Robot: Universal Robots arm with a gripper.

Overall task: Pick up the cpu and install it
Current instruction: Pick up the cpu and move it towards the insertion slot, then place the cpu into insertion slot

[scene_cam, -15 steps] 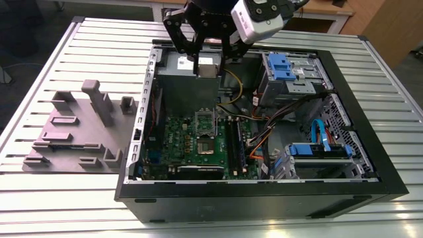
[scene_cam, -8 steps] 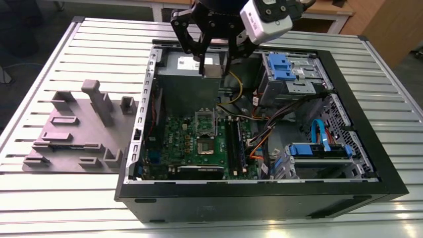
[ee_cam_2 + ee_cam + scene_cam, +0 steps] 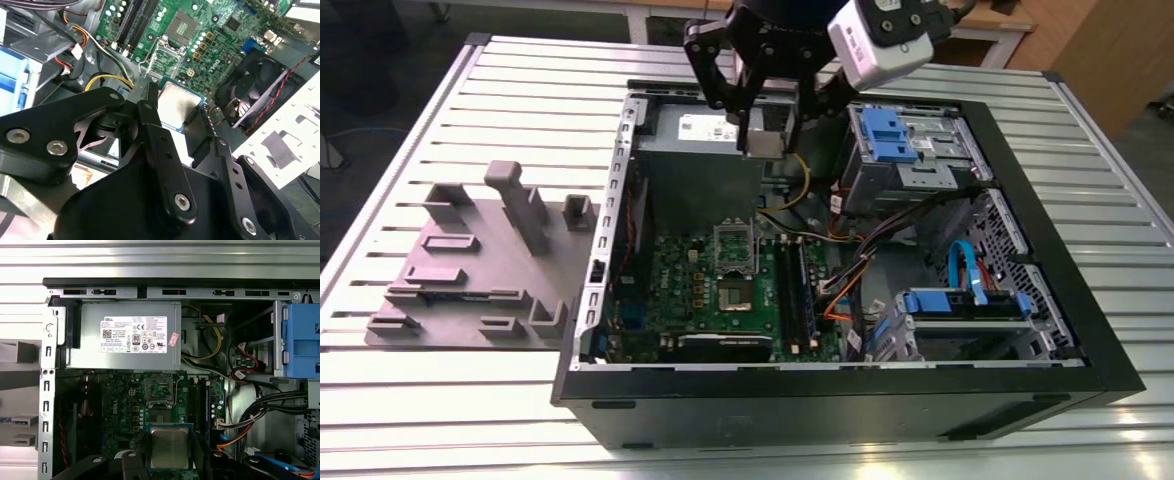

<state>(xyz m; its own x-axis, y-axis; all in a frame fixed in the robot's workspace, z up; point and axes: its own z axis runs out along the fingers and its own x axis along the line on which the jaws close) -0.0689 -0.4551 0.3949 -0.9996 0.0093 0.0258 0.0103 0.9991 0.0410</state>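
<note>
Black jointed fingers (image 3: 156,142) of the gripper (image 3: 177,115) crowd the second wrist view, clamped on opposite edges of the small flat square silvery-grey cpu (image 3: 179,106), which hangs above the green motherboard (image 3: 200,30), apart from it. Under everything lies a ribbed silvery metal table (image 3: 480,420), with pale wooden furniture (image 3: 1107,50) behind it. On the table rests the open black computer case (image 3: 854,405), and just beside it, at the exterior view's left, a grey moulded fixture block (image 3: 467,285). The first wrist view shows a large grey box with a white label (image 3: 125,335) beyond the cpu; the second wrist view shows a round black fan (image 3: 255,90). Between box and cpu stands a silver metal frame with a green centre (image 3: 160,389), with bare board around it. Cables (image 3: 260,410) and blue plastic drive brackets (image 3: 897,135) crowd the case's other side.
</note>
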